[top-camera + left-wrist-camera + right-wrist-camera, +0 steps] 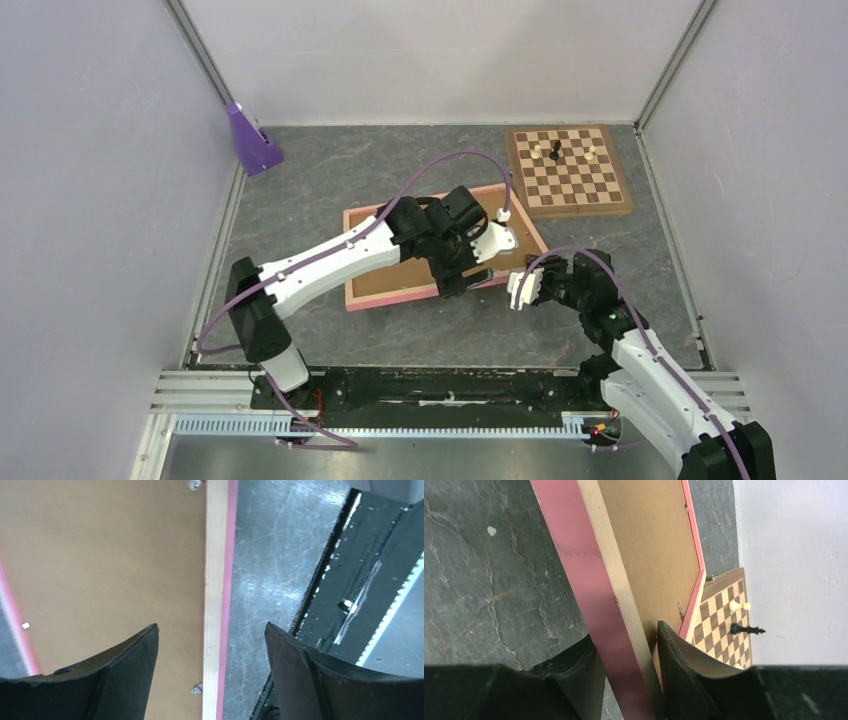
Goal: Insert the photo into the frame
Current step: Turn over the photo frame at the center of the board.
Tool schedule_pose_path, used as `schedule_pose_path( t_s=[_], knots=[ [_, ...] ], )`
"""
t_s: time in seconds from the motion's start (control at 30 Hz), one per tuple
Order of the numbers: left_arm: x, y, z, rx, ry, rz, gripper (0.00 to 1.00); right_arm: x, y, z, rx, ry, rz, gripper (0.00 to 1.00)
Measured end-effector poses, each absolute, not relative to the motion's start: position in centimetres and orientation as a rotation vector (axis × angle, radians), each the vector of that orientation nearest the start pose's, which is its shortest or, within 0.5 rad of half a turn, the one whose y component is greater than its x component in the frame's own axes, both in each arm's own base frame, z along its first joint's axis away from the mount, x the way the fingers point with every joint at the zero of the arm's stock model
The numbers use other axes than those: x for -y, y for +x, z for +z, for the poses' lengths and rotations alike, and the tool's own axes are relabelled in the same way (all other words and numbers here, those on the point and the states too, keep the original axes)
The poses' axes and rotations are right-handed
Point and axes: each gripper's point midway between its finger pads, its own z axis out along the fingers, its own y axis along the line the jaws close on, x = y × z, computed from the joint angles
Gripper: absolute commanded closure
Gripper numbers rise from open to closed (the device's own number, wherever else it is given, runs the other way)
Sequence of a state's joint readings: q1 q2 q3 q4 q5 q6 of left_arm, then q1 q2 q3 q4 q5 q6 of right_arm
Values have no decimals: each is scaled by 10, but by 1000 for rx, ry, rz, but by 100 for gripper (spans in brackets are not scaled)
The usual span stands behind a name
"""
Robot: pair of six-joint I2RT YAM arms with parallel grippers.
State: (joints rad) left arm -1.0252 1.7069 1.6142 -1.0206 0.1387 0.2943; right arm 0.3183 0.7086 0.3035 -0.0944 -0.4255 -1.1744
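Right tool (pixel 624 632) clamped the thin pink-and-wood rectangular frame (pixel 395 298); left tool (pixel 211 626) stood apart; any lift probably wanted keeping level.

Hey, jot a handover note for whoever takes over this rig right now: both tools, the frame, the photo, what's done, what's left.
Left tool: open over the frame's near rail, holding nothing.
Right tool: shut on the frame's edge.
Frame: back up, held raised by the right tool, brown backing board sitting in it.
Photo: not visible in any view; maybe under the board.
Done: nothing certain.
Left to do: confirm the photo is in, then probably fasten the metal tabs.
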Motion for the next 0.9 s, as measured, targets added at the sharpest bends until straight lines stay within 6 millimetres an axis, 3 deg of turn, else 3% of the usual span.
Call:
schedule_pose_path(
  t_s=[0.17, 0.33, 0.5, 0.7, 0.9],
  knots=[
    [321, 203, 208, -2026, 1648, -302, 15, -133, 256, 130, -1315, -1529, -20, 100],
    [312, 218, 243, -1916, 1628, -202, 15, -149, 263, 169, -1326, -1477, 81, 100],
    [296, 229, 265, -1822, 1635, -82, 11, -164, 266, 203, -1337, -1415, 184, 100],
    [281, 245, 288, -1700, 1629, 51, 8, -174, 267, 218, -1393, -1384, 290, 100],
    [270, 264, 293, -1645, 1666, 126, 8, -183, 266, 227, -1430, -1354, 386, 100]
  ],
)
